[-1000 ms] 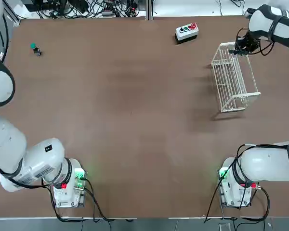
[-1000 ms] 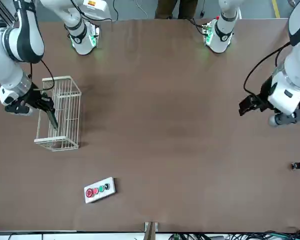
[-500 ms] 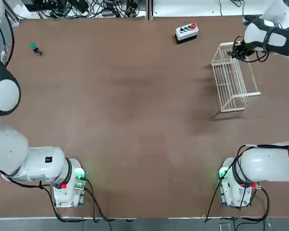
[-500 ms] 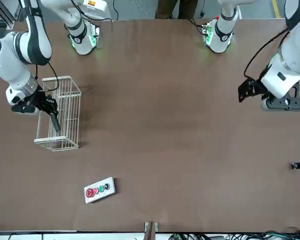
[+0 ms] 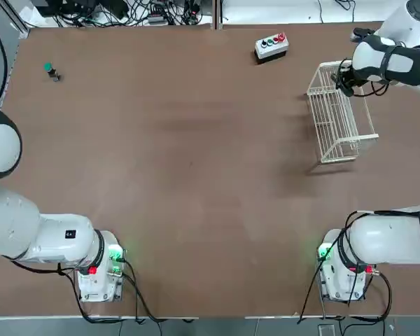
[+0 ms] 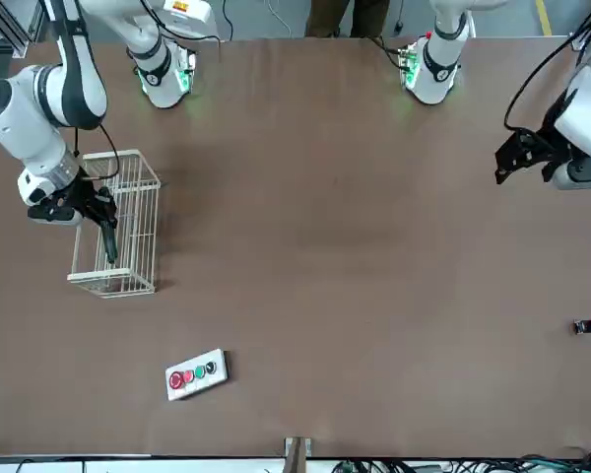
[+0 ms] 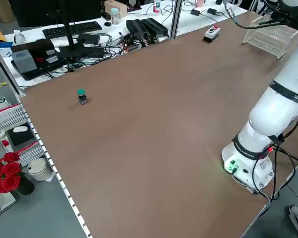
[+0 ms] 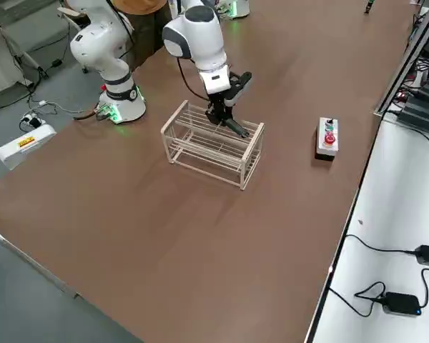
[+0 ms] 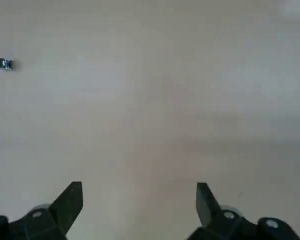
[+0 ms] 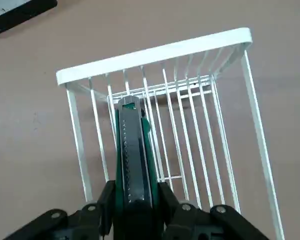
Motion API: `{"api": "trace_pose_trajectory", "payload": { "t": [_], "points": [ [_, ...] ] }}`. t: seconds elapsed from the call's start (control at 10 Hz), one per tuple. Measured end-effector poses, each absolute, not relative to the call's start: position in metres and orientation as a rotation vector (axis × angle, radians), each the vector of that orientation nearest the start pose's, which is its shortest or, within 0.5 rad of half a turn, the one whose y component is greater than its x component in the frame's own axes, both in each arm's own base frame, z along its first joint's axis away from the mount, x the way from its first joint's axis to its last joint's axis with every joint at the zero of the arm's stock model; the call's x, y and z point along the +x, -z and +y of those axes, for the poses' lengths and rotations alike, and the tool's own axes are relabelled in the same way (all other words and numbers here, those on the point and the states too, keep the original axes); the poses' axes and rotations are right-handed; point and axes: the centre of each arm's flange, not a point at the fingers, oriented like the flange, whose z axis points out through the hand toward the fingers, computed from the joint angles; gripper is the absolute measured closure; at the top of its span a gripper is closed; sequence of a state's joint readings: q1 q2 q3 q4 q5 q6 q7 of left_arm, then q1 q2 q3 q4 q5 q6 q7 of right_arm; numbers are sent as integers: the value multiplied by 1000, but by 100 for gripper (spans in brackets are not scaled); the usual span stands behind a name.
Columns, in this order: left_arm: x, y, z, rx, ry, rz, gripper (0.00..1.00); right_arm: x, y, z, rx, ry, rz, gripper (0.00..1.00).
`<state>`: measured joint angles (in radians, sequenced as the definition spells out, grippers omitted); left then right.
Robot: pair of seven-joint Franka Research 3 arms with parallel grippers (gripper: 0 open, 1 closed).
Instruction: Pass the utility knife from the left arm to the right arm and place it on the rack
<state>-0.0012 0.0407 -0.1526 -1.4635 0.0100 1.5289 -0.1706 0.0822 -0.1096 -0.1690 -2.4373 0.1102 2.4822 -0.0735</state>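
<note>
The right claw [image 10: 135,200] is clamped on the utility knife [image 10: 133,155], and it holds the knife over one end of the rack [image 10: 200,47]. In the right wrist view the dark green-black body of the knife sticks out from between the two fingers and points down into the rack, between its thin white bars. In the front view the knife [image 6: 108,236] hangs from the right claw [image 6: 97,209] inside the rack [image 6: 138,266]; I cannot tell if its tip already touches the bars. The rack stands on the brown surface [image 5: 196,175], and a grey box with coloured buttons [image 5: 271,45] lies near it. The left claw [image 9: 139,202] hovers above a bare part of the surface, well apart from the rack, with its fingers spread wide and nothing between them. A small green-topped object [image 5: 50,70] lies far from the rack, near the opposite corner.
</note>
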Motion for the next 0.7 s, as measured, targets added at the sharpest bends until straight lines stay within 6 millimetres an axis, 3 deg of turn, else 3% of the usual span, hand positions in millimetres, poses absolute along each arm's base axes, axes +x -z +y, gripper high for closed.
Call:
{"api": "trace_pose_trajectory", "payload": {
  "t": [0.7],
  "points": [
    [556, -653, -90, -3148, 52, -5, 0, 478, -326, -40, -3062, 133, 122, 60]
  ]
}}
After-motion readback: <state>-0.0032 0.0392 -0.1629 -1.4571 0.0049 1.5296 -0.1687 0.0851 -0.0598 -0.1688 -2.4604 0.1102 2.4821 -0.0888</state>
